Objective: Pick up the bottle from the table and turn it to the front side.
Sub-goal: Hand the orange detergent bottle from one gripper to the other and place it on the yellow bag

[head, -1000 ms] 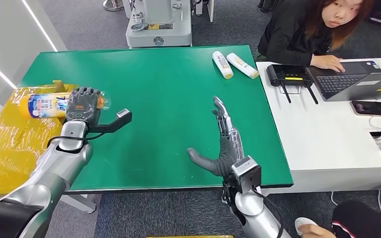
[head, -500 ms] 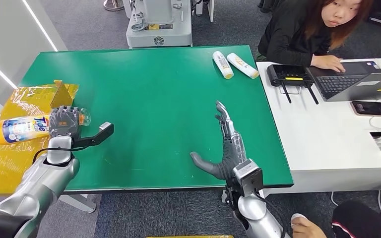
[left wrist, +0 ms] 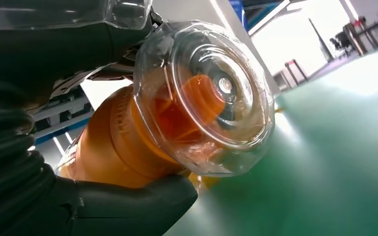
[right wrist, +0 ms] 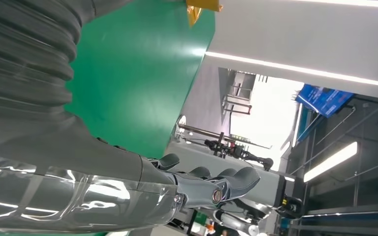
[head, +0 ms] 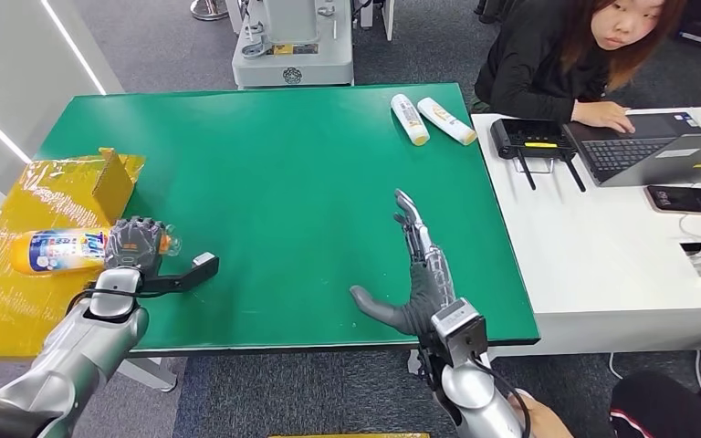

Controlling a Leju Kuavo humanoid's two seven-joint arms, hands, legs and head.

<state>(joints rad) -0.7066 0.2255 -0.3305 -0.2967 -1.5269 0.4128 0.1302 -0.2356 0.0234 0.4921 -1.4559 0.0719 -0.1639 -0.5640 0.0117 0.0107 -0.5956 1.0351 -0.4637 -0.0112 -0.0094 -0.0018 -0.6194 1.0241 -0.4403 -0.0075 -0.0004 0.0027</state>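
Observation:
My left hand (head: 135, 245) grips an orange detergent bottle (head: 59, 250) near its cap, at the table's front left corner. The bottle lies sideways, its blue and white label facing up, its body reaching out over the yellow plastic sheet (head: 18, 274). In the left wrist view the clear cap (left wrist: 204, 98) and orange neck (left wrist: 113, 142) sit between the thumb and fingers of the left hand (left wrist: 54, 162). My right hand (head: 417, 265) hovers open over the table's front right, fingers straight and thumb out to the side. Its straight fingers (right wrist: 211, 189) show in the right wrist view.
Two white bottles (head: 429, 118) lie at the far right of the green table (head: 283, 173). A small cardboard box (head: 112, 178) stands on the yellow sheet. A person sits at the white desk (head: 602, 246) on the right, with a laptop, a router and a phone.
My left hand has carried the bottle from above the yellow box toward the table's front left corner, then shifted it slightly right. The right hand has barely moved.

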